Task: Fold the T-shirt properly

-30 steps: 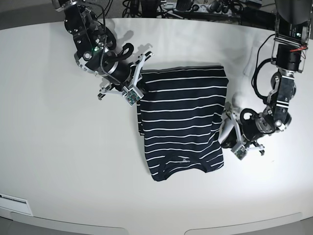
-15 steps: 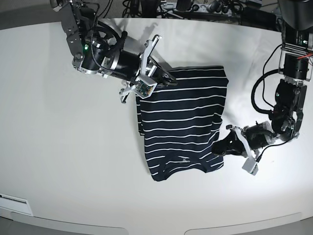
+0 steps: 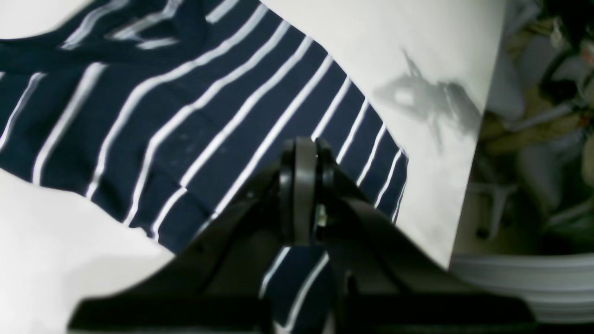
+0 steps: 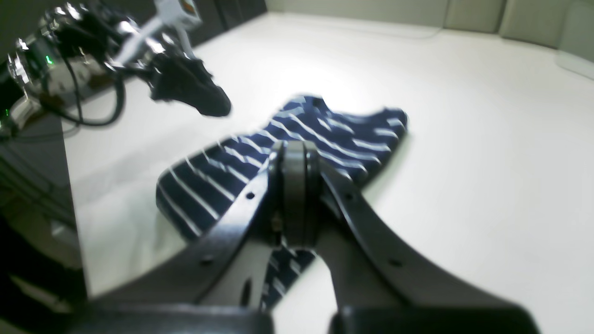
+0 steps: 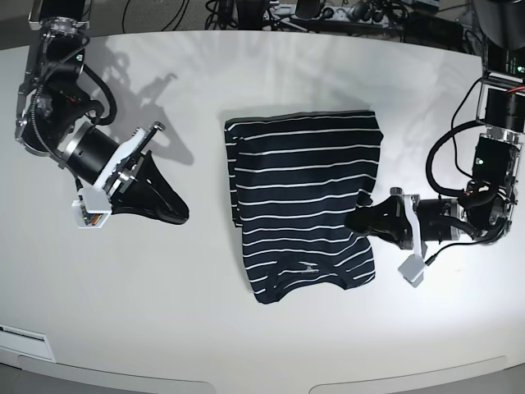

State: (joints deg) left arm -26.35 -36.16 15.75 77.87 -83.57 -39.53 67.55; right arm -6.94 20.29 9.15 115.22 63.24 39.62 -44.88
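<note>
The T-shirt [image 5: 303,205], dark navy with thin white stripes, lies folded into a tall rectangle in the middle of the white table, neck end toward the front. My left gripper [image 5: 358,220] is shut and points at the shirt's right edge; in the left wrist view its joined fingertips [image 3: 304,150] hover over the striped T-shirt [image 3: 153,120], which lies flat. My right gripper [image 5: 176,215] is shut and hangs high over bare table well left of the shirt. From the right wrist view its closed tips [image 4: 294,155] face the T-shirt [image 4: 343,132], with the left gripper [image 4: 211,104] beyond.
The white table [image 5: 246,345] has a curved front edge. Cables and equipment [image 5: 312,12] crowd the back edge. In the left wrist view the table's edge [image 3: 468,185] drops off to floor clutter on the right.
My right gripper has left the shirt's back-left corner and risen to the left, over bare table. The left gripper has turned to point at the shirt's right edge.
</note>
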